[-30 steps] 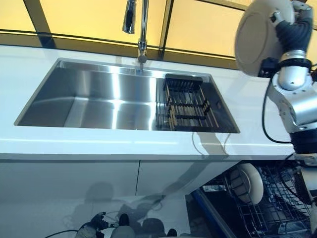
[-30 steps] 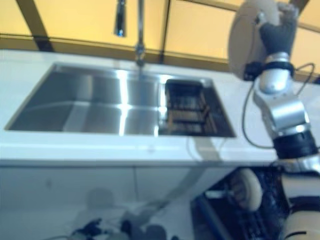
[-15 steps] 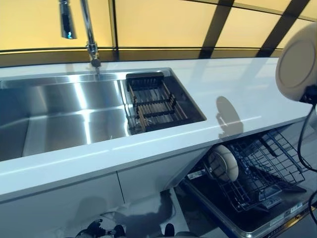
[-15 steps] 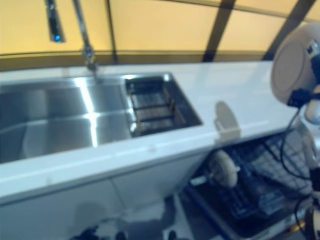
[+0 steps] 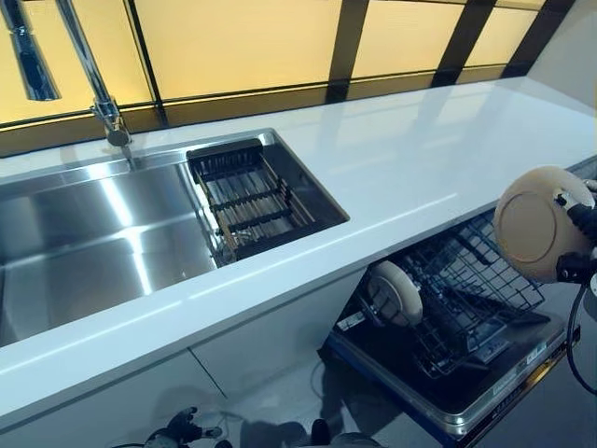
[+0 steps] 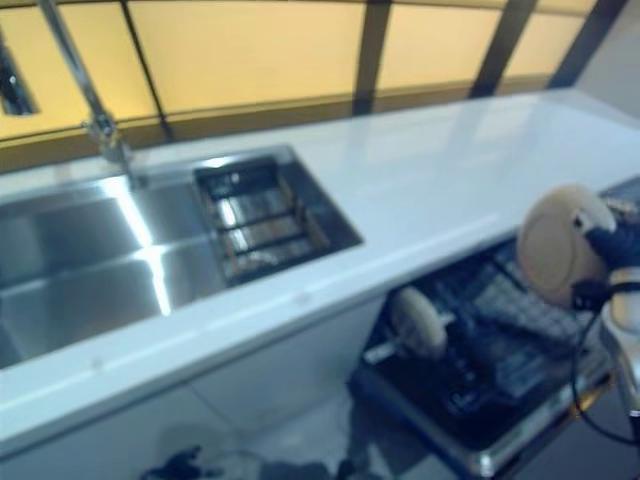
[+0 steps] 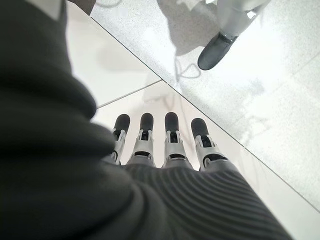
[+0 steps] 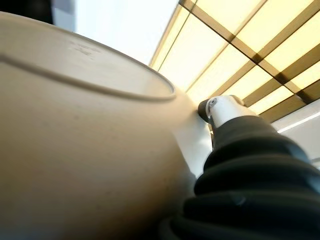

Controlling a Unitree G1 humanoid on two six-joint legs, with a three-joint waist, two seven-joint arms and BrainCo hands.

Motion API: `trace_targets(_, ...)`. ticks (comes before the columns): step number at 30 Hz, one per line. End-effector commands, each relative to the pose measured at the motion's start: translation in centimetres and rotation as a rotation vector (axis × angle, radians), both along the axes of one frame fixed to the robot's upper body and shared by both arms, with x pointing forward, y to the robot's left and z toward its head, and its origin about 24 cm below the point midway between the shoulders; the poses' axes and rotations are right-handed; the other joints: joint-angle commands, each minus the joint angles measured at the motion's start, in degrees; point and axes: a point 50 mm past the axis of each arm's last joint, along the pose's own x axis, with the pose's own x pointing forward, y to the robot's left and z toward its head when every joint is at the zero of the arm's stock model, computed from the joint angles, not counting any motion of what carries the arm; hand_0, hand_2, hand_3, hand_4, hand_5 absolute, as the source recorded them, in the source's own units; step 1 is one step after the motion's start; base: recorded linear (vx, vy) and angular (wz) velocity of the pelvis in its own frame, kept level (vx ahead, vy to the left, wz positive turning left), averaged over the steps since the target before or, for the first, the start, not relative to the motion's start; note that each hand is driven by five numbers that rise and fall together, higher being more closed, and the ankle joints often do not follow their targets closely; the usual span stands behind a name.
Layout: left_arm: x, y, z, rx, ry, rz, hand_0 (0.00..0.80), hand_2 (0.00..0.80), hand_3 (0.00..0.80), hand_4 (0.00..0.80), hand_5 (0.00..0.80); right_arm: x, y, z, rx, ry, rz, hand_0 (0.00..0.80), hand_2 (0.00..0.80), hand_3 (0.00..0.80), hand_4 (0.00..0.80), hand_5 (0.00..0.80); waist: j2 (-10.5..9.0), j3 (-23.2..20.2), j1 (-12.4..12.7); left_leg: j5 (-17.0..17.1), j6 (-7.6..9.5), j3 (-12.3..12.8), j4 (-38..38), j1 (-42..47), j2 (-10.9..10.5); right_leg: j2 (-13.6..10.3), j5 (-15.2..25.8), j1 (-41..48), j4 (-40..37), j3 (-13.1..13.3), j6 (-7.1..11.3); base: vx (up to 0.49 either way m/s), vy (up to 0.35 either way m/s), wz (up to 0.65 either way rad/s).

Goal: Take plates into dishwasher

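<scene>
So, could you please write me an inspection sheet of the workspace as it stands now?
Surface: white countertop with an inset steel sink; a dark slatted drain rack sits in its right end.
Job's things: a round beige plate held on edge above the open dishwasher's wire rack; another pale plate already stands in that rack.
Clutter: nothing seen on the counter.
Hands: right hand grips the held plate's rim; left hand hangs low over the floor, fingers straight, empty.
Cables: nothing seen besides the robot's own.
Surroundings: chrome tap, yellow panels with dark frames behind.
</scene>
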Motion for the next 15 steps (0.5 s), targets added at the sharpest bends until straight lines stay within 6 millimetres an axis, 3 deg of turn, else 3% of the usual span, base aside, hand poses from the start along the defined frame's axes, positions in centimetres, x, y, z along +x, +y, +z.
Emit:
trace_targets(1, 3.0, -0.1, 0.9, 0.0, -0.083, -0.039, 0.0, 0.0, 0.0, 0.0, 0.0, 0.3, -0.6, 4.4, -0.076, -0.172, 0.005, 0.8, 0.8, 0.8, 0.8, 0.8, 0.52, 2.13, 2.41, -3.33, 1.17, -2.18, 1.14, 0.25, -0.54, 3.06, -5.55, -1.44, 5.83, -1.37, -0.59, -0.122, -0.141, 0.0)
trace_targets(15, 5.3, -0.3, 2.0, -0.005, -0.154, -0.082, 0.0, 0.0, 0.0, 0.0, 0.0, 1.7, -1.1, 3.6, -0.278, -0.043, -0.11, 0.8, 0.8, 0.8, 0.8, 0.8, 2.99, 6.49, 3.58, -2.23, -0.6, -5.03, 2.56, -3.11, 0.06, 2.56, -5.54, -3.5, 5.9, -2.76, -1.23, -0.067, -0.071, 0.02)
